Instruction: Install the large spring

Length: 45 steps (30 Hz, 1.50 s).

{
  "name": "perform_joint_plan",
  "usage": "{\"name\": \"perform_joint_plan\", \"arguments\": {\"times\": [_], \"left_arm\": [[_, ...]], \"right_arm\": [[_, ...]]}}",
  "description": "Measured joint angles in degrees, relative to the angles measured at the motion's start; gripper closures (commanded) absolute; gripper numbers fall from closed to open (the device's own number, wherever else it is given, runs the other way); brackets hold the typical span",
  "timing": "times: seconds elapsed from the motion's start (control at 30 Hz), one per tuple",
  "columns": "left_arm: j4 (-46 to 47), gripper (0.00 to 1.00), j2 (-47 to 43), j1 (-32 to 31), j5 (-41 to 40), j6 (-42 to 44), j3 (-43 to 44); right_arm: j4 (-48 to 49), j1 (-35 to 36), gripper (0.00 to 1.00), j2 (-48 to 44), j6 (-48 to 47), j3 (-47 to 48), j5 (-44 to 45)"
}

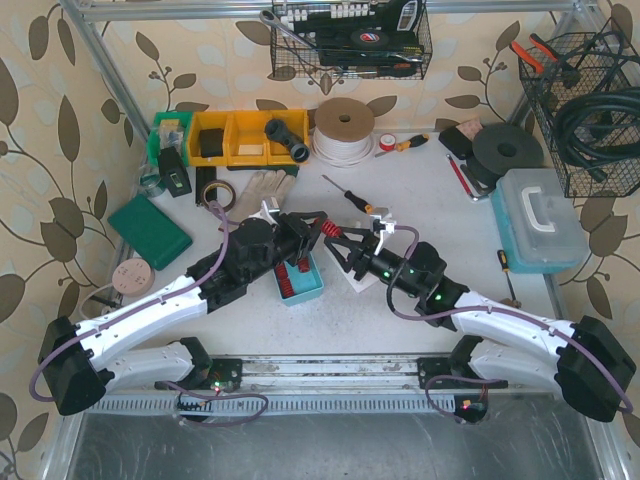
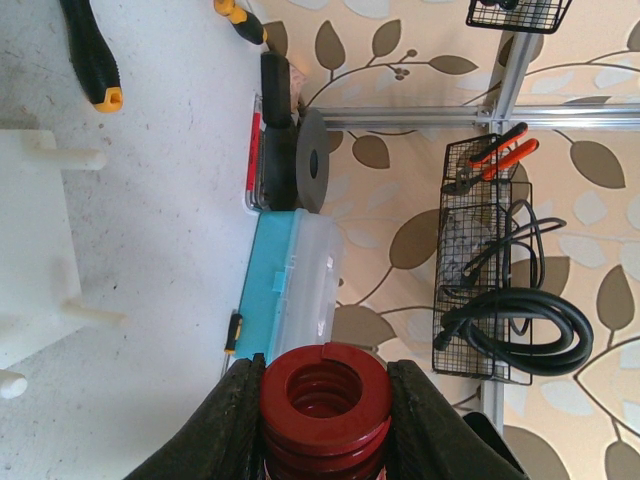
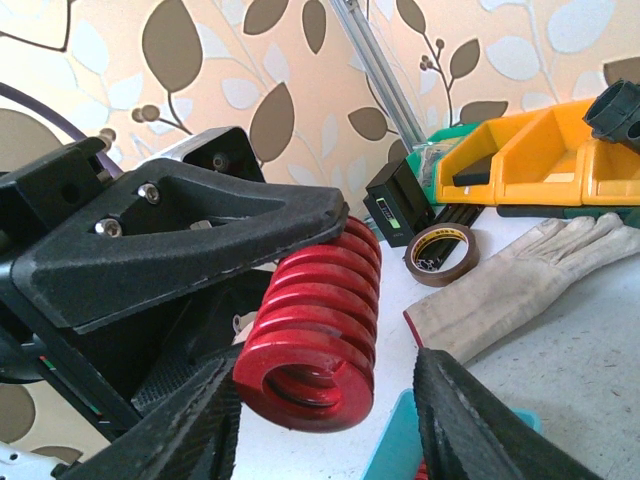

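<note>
Centrally, teal tray (image 1: 311,291) holds red springs (image 1: 291,272); left hand (image 2: 325,405) clamps large spring (image 3: 312,330).

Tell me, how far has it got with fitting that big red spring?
Done: the red metal coil spring is picked up, clamped in the left gripper. In hand: the right gripper has its open fingers either side of the spring's free end, seemingly for a handover, not closed on it. Left: the white plastic block with pegs shows only bare pegs, so the spring is not yet installed.
</note>
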Motion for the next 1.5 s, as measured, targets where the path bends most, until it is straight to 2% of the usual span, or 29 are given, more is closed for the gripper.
{"name": "perform_joint_plan", "arguments": {"times": [0.53, 0.63, 0.8, 0.97, 1.1, 1.5], "left_arm": [[-0.6, 1.0, 0.1, 0.0, 0.0, 0.0, -0.5], [-0.6, 1.0, 0.1, 0.0, 0.0, 0.0, -0.5], [-0.6, 1.0, 0.1, -0.3, -0.1, 0.0, -0.5], [-0.6, 1.0, 0.1, -0.4, -0.1, 0.0, -0.5], [-0.7, 1.0, 0.1, -0.4, -0.1, 0.0, -0.5], [-0.8, 1.0, 0.1, -0.4, -0.5, -0.1, -0.5]], "right_arm": [[0.2, 0.0, 0.62, 0.7, -0.2, 1.2, 0.0], [0.1, 0.0, 0.62, 0.7, -0.2, 1.2, 0.2], [0.1, 0.0, 0.56, 1.4, -0.2, 1.4, 0.1], [0.1, 0.0, 0.58, 2.4, -0.2, 1.9, 0.0], [0.2, 0.0, 0.62, 2.5, -0.2, 2.1, 0.0], [-1.0, 0.0, 0.87, 2.0, -0.2, 2.1, 0.7]]}}
